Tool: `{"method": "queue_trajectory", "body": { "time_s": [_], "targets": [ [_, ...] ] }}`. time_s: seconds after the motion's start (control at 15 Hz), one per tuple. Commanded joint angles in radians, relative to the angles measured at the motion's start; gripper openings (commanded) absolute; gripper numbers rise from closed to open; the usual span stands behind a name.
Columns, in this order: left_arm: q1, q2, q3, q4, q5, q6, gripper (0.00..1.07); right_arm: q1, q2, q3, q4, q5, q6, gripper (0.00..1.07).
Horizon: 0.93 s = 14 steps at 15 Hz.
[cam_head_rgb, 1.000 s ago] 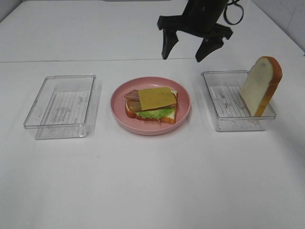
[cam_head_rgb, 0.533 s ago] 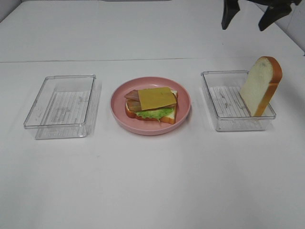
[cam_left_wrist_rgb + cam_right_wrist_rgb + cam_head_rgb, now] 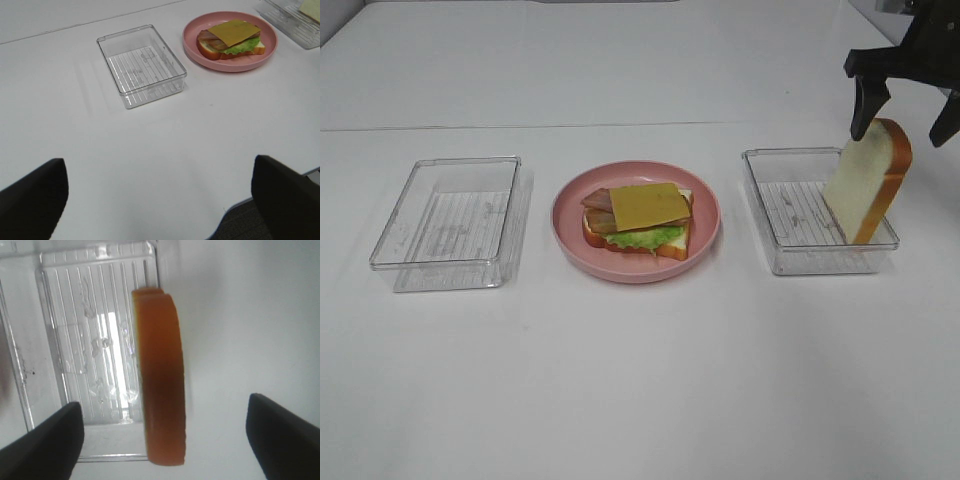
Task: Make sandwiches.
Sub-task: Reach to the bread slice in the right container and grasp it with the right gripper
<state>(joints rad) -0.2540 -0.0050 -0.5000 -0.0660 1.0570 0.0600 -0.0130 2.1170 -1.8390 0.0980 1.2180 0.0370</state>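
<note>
Bread slice (image 3: 866,180) leans in its tray (image 3: 790,215), directly beneath the released right claw (image 3: 904,112).

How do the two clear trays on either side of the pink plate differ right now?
The left clear tray holds nothing, while the right clear tray has a bread slice standing on edge, leaning against its far-right wall. The right gripper hangs open just above the right tray's slice; no gripper is near the left tray. Both are transparent, rectangular, ribbed-bottomed, and flank the pink plate.

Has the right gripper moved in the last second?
Yes. The right gripper went from behind the pink plate rightward, now open above the bread slice in the right container.
</note>
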Motion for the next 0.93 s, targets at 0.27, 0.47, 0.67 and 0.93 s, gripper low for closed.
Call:
{"method": "queue_trajectory", "body": {
  "time_s": [0.27, 0.47, 0.67, 0.93],
  "targets": [
    [0.002, -0.021, 0.002, -0.008, -0.011, -0.002, 0.94, 0.002, 0.011, 0.053, 0.044, -0.058, -0.059, 0.74],
    [0.002, -0.021, 0.002, -0.008, -0.011, -0.002, 0.94, 0.002, 0.019, 0.053, 0.037, -0.05, -0.061, 0.44],
    [0.002, -0.021, 0.002, -0.008, -0.011, -0.002, 0.94, 0.002, 0.015, 0.051, 0.024, -0.019, -0.059, 0.0],
    [0.002, -0.021, 0.002, -0.008, -0.011, -0.002, 0.94, 0.002, -0.043, 0.051, 0.055, -0.005, -0.057, 0.0]
  ]
}}
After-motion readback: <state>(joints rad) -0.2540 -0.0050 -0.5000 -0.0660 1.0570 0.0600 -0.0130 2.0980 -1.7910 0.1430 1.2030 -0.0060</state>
